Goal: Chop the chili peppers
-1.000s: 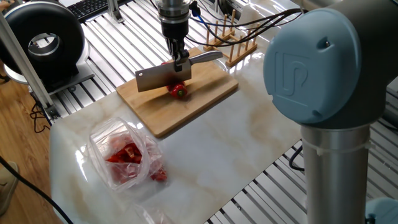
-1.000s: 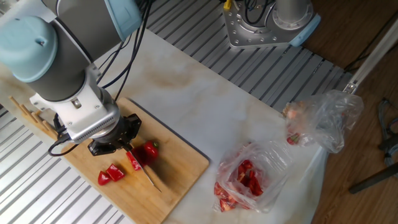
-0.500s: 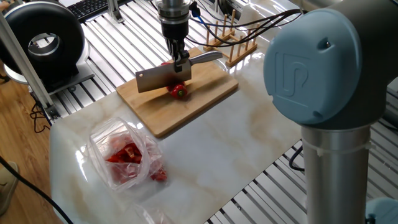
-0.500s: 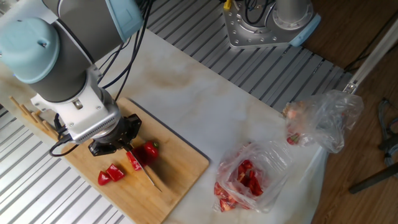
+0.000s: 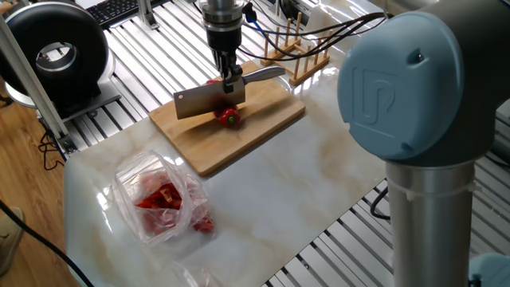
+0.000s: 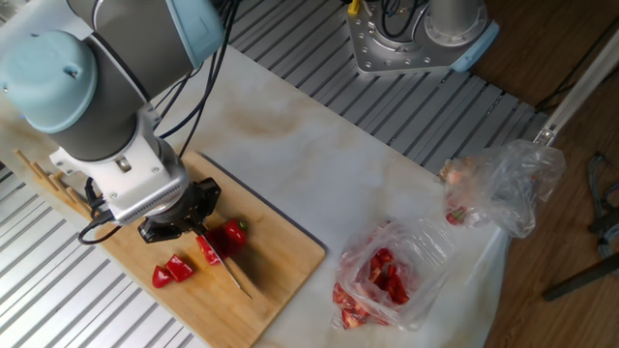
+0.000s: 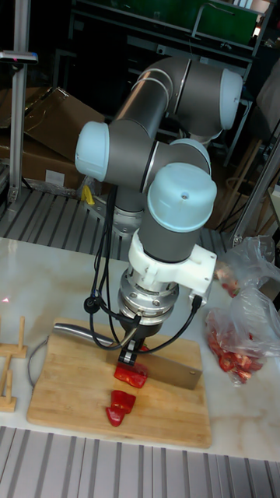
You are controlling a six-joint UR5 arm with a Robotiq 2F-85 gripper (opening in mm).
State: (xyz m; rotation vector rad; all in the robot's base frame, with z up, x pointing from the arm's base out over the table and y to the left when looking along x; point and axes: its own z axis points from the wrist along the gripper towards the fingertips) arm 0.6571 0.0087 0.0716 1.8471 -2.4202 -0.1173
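A red chili pepper (image 5: 229, 117) (image 6: 230, 235) (image 7: 131, 376) lies on the wooden cutting board (image 5: 263, 119) (image 6: 280, 266) (image 7: 78, 389). Cut red pieces (image 6: 172, 271) (image 7: 117, 407) lie beside it on the board. My gripper (image 5: 229, 78) (image 7: 131, 342) is shut on the blade of a cleaver (image 5: 209, 100) (image 7: 167, 369) (image 6: 232, 278). The blade stands edge-down across the chili pepper, with part of the pepper hidden behind it in one fixed view.
A see-through plastic bag with red pieces (image 5: 159, 199) (image 6: 387, 275) (image 7: 237, 338) lies on the marble table. A second crumpled bag (image 6: 503, 188) lies near the table edge. A wooden rack (image 5: 296, 54) (image 7: 9, 366) stands next to the board. A black round device (image 5: 52, 52) sits off the table.
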